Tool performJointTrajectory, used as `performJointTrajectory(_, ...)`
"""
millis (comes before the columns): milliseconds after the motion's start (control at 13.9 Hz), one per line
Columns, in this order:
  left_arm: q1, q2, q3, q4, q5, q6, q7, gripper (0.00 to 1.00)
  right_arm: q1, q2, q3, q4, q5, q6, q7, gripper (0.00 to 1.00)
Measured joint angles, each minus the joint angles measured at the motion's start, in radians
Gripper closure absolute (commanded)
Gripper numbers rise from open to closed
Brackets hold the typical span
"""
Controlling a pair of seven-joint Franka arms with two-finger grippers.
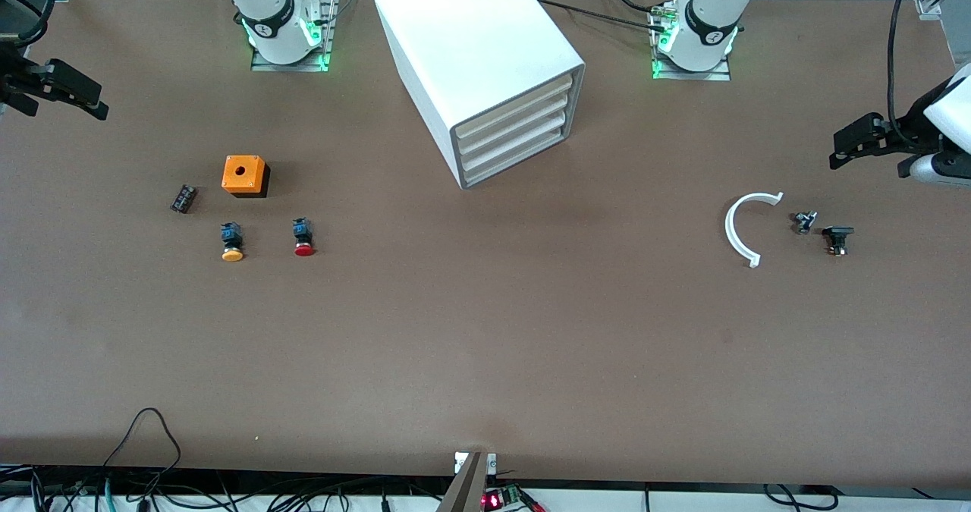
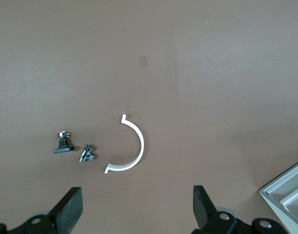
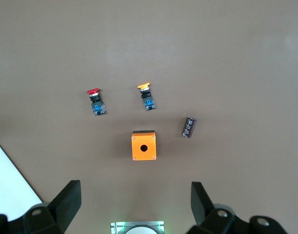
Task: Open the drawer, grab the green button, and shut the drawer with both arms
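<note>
A big white cabinet [image 1: 478,64] stands on the desk [image 1: 485,345] near the edge where the arm bases are, midway between the two bases and turned at an angle. Its four cream-fronted drawers are all pushed in; the bottom drawer [image 1: 516,157] sits flush with the rest. No green-capped button shows in any view.

Toward the right arm's end of the desk lie an orange box with a round hole [image 1: 245,175], a small black block [image 1: 183,198], an orange-capped button [image 1: 232,242] and a red-capped button [image 1: 303,237], each apart from the others. Toward the left arm's end lie a white curved strip [image 1: 743,227], a small metal fitting [image 1: 804,221] and a black-topped part [image 1: 837,239], close together but not touching.

The middle of the desk and the whole stretch along the camera-side edge are bare, and the desk in front of the drawers is open.

The left gripper [image 1: 838,152] hangs over the desk edge at the left arm's end, its fingers [image 2: 71,207] spread wide with nothing between them. The right gripper [image 1: 95,102] hangs over the edge at the right arm's end, fingers [image 3: 71,197] likewise spread wide and holding nothing.
</note>
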Motion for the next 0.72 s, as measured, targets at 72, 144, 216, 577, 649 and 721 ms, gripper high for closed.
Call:
performJointTrajectory(72,0.0,0.005,-0.003,0.0,-0.002,-0.002,0.002,0.0,0.0,0.0,0.001,0.0,0.0,0.0,0.0,0.0)
performJointTrajectory(144,-0.002,0.013,-0.006,-0.003,-0.009,-0.004,0.004,0.0,0.0,0.0,0.001,0.0,0.0,0.0,0.0,0.0)
performJointTrajectory(216,-0.005,0.027,-0.009,-0.007,-0.034,-0.006,0.005,0.0,0.0,0.0,0.001,0.0,0.0,0.0,0.0,0.0)
performJointTrajectory(577,-0.027,0.175,-0.023,-0.015,-0.28,-0.005,0.007,0.0,0.0,0.001,0.001,0.0,0.0,-0.001,0.0,0.0)
performJointTrajectory(649,-0.032,0.199,-0.023,-0.023,-0.34,-0.005,0.007,0.0,0.001,0.001,0.001,0.0,0.0,-0.001,0.0,0.0)
performJointTrajectory(721,-0.042,0.223,-0.024,-0.04,-0.403,-0.004,0.008,0.0,0.001,0.001,0.001,0.0,0.0,-0.001,0.0,0.0)
